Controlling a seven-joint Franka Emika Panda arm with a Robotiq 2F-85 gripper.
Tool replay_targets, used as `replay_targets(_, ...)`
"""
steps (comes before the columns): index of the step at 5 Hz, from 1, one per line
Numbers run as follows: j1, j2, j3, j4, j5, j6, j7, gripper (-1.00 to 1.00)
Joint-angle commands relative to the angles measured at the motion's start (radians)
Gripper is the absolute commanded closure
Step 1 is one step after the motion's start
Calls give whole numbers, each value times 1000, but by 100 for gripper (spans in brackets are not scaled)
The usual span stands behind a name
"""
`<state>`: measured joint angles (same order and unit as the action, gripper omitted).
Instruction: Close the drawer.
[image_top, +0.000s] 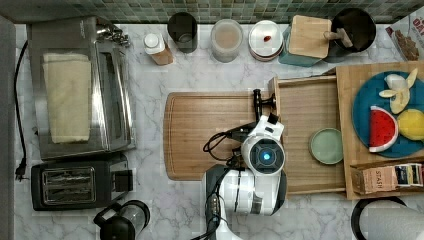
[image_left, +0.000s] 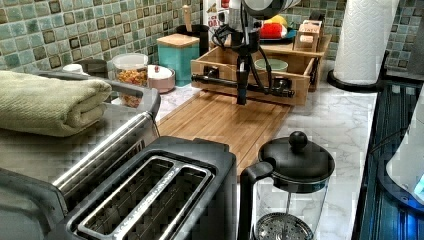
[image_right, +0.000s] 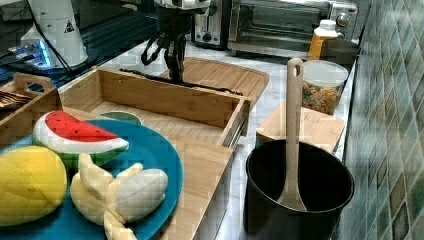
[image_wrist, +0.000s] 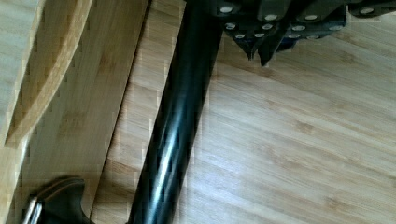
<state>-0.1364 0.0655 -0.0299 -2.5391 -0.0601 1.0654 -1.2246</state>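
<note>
In the top view, the drawer (image_top: 305, 107) is seen pulled out toward the cutting board (image_top: 205, 135), with a green dish (image_top: 326, 146) lying on its floor. In the left view, the gripper (image_left: 242, 97) is placed just in front of the black bar handle (image_left: 215, 81), over the board. In the wrist view, the fingertips (image_wrist: 258, 49) are pressed together, nothing is held between them, and the handle runs just beside them.

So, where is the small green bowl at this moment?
The green bowl lies inside the open drawer, toward the top view's right, near the blue plate.
</note>
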Motion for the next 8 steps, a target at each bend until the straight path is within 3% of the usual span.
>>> replay_targets(1, -144, -30, -143, 180, 43, -77, -79, 100)
replay_targets(2, -171, 26, -171, 221, 136, -31, -129, 100)
replay_targets(3, -297, 83, -89, 299, 141, -50, -172, 100)
replay_targets(4, -255, 115, -169, 364, 154, -75, -233, 100)
replay_targets(5, -285, 172, -177, 464, 135, -136, -232, 100)
replay_targets(6, -276, 222, -205, 543, 96, -145, -212, 100)
replay_targets(8, -300, 257, -188, 610, 144, -169, -270, 100)
